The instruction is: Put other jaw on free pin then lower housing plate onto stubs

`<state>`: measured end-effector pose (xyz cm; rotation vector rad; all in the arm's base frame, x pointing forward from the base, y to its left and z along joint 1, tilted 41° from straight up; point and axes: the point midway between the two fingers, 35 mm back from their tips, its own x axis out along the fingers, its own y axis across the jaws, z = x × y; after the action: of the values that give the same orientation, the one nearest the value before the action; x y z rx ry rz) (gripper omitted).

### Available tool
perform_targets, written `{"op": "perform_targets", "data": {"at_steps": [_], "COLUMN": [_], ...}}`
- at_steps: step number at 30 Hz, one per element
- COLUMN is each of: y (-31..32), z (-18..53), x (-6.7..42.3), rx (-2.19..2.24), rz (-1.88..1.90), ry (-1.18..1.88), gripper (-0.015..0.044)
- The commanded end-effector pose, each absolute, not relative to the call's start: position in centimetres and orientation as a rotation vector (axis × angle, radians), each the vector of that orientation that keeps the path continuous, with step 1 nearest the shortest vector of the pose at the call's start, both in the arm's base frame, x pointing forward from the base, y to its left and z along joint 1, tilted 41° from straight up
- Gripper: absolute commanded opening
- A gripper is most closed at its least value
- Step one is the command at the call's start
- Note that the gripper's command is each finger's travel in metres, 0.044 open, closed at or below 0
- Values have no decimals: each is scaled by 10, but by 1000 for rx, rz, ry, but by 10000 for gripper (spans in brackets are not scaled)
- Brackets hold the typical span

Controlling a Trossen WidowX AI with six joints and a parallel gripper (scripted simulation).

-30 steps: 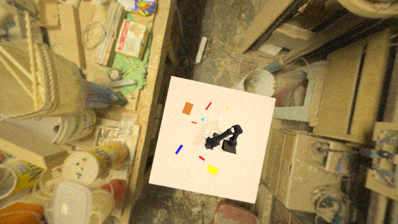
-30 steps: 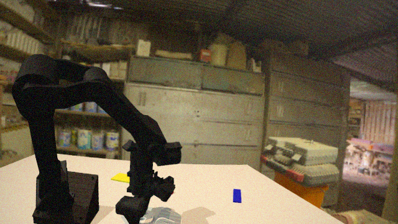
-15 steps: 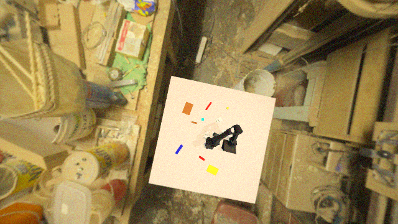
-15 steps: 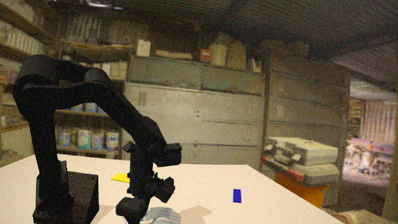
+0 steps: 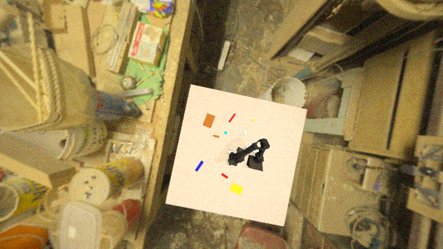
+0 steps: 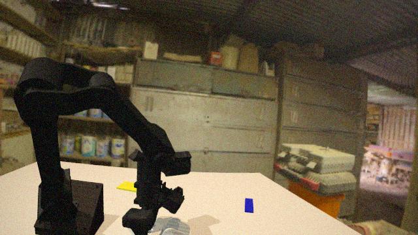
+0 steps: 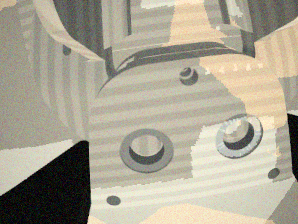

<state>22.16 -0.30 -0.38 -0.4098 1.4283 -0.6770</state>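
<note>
One housing plate point(image 7: 165, 107) in work: the gripper point(image 5: 234, 160) point(image 6: 157, 212) point(image 7: 186, 137) is closed on its edges, black fingers at either side in the wrist view. Location: near side of the tabletop point(image 5: 263, 200) point(image 6: 209, 186) in the exterior view, right of the arm's base point(image 6: 93, 205), over the pale grey parts point(image 6: 173, 226). Blue block point(image 5: 199, 166) point(image 6: 249, 205) is farther right, yellow block point(image 5: 236, 189) point(image 6: 127, 187) farther off; neither matters here.

Two ringed bores in the plate, a pale round end showing in each, dark crescent on the near side. I read those as the stubs. Can't tell if the plate is fully down or level, and the gear mesh is hidden, so can't confirm both jaws are right. Step in hand looks like the lowering/seating.

Handling, my guess: light, stiff, thin plastic or sheet. Won't flex to forgive misalignment; smooth edges could slip or pivot in the fingers. Side edges are the right hold, roughly level with the bores, faces left free. Moderate squeeze only.

Next: centre both bores, drop straight, go soft on contact. A cocked plate would bind on one stub or nudge a jaw out of mesh. Once flat, open evenly, lift straight off.
</note>
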Motion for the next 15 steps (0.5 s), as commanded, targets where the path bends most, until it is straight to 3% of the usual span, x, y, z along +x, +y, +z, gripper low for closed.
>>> {"op": "perform_targets", "data": {"at_steps": [1, 15], "y": [-5, -6], "z": [-6, -7], "x": [220, 220], "rx": [-415, -413], "rz": [-677, -678], "ry": [1434, 1433], "gripper": [351, 351]}}
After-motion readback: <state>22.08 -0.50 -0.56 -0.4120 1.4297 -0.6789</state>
